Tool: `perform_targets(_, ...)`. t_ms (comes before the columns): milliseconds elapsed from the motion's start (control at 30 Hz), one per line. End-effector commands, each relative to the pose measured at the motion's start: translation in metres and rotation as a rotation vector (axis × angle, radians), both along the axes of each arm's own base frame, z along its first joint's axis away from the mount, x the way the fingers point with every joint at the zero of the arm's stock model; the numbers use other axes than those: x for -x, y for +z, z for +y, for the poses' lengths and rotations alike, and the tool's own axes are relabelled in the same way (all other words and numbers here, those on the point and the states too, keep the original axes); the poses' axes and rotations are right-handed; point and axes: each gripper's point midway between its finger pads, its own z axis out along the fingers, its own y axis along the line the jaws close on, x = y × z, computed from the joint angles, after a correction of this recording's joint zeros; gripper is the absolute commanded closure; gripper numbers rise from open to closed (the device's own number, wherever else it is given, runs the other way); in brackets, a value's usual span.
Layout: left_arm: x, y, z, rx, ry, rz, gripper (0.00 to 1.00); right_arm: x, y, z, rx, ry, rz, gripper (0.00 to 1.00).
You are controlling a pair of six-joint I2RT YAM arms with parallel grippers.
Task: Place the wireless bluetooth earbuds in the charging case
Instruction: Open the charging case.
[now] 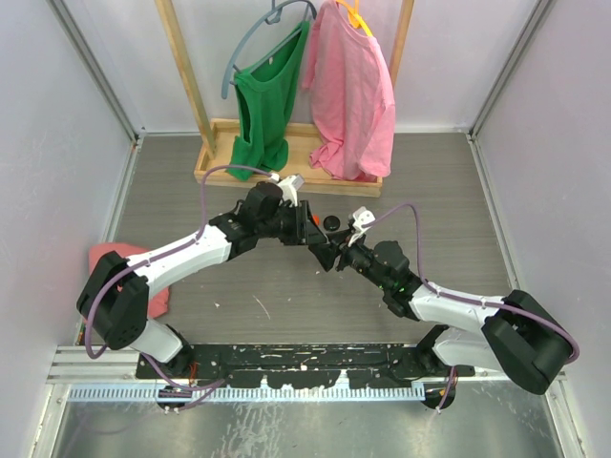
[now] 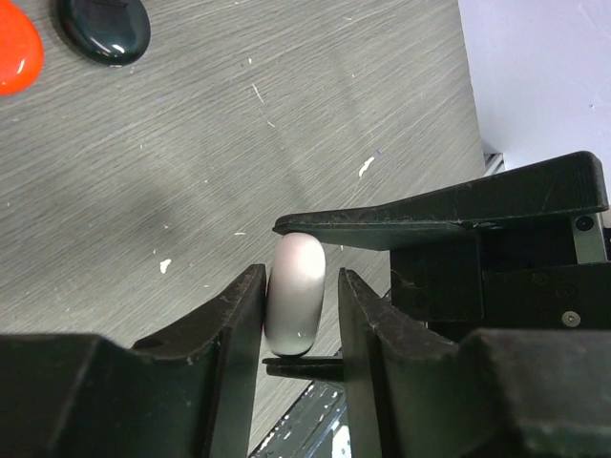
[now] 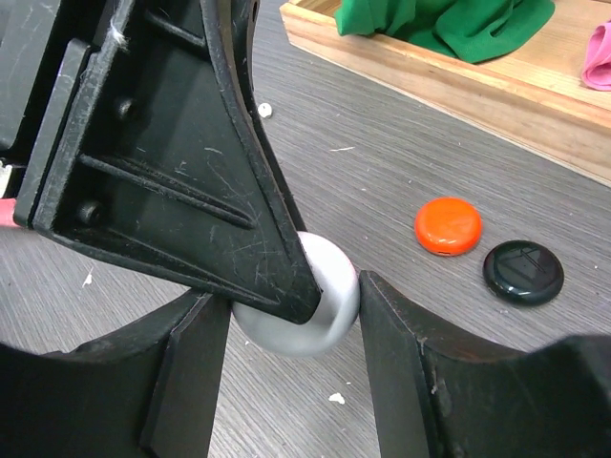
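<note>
A white round charging-case puck (image 2: pixel 294 286) is held on edge above the table between both grippers. My left gripper (image 2: pixel 301 286) closes on its flat faces, and my right gripper (image 3: pixel 291 305) closes on its rim (image 3: pixel 329 286), crossing the left fingers (image 3: pixel 191 162). In the top view the two grippers, left (image 1: pixel 307 229) and right (image 1: pixel 329 250), meet at mid-table. An orange-red puck (image 3: pixel 448 225) and a black puck (image 3: pixel 522 272) lie on the table beyond. No bean-sized earbuds show; they are hidden or out of view.
A wooden rack base (image 1: pixel 215 157) with a green top (image 1: pixel 267 105) and a pink shirt (image 1: pixel 353 91) hanging stands at the back. A red cloth (image 1: pixel 103 258) lies at the left wall. Small white flecks (image 2: pixel 367 167) dot the grey table.
</note>
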Motion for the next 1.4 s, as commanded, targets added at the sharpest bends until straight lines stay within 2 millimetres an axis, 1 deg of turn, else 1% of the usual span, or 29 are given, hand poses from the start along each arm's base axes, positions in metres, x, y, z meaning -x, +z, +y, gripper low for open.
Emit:
perform_targets(0,0.005,0.025,-0.003,0.048,-0.054,-0.072,0.66,-0.002,0.036,0.009,-0.075,0.027,-0.104,0.51)
perform_targets(167,0.005,0.03,0.005,0.02,-0.054,-0.11,0.78,-0.002,0.037,0.008,-0.074,0.028,-0.112,0.49)
perform_targets(267,0.007,0.033,0.011,-0.002,-0.063,-0.137,0.83,0.001,0.04,0.009,-0.074,0.042,-0.121,0.46)
perform_targets(333,0.008,0.037,0.015,-0.017,-0.071,-0.162,0.85,0.003,0.042,0.01,-0.073,0.055,-0.127,0.42)
perform_targets(433,0.011,0.043,0.022,-0.046,-0.09,-0.203,0.89,0.006,0.045,0.012,-0.074,0.077,-0.133,0.31)
perform_targets(467,0.012,0.045,0.024,-0.058,-0.098,-0.223,0.89,0.009,0.047,0.013,-0.076,0.091,-0.138,0.28)
perform_targets(633,0.015,0.054,0.041,-0.134,-0.125,-0.308,0.87,0.016,0.052,0.017,-0.073,0.139,-0.148,0.01)
perform_targets(667,0.016,0.058,0.044,-0.144,-0.136,-0.331,0.87,0.017,0.054,0.017,-0.075,0.142,-0.152,0.0)
perform_targets(800,0.021,0.055,0.056,-0.223,-0.177,-0.35,0.85,0.019,0.055,0.016,-0.054,0.155,-0.158,0.0)
perform_targets(833,0.025,0.064,0.06,-0.219,-0.187,-0.378,0.85,0.021,0.053,0.018,-0.041,0.175,-0.16,0.0)
perform_targets(933,0.033,0.073,0.064,-0.229,-0.244,-0.417,0.83,0.03,0.05,0.024,-0.015,0.263,-0.166,0.0)
perform_targets(1100,0.053,0.082,0.061,-0.205,-0.41,-0.478,0.83,0.051,0.058,0.032,-0.023,0.414,-0.202,0.0)
perform_targets(1167,0.057,0.085,0.059,-0.196,-0.45,-0.497,0.83,0.057,0.062,0.034,-0.028,0.465,-0.214,0.0)
perform_targets(1233,0.061,0.088,0.058,-0.188,-0.486,-0.51,0.82,0.059,0.066,0.034,-0.027,0.496,-0.213,0.01)
perform_targets(1367,0.069,0.093,0.055,-0.169,-0.57,-0.546,0.79,0.061,0.072,0.031,-0.026,0.545,-0.217,0.07)
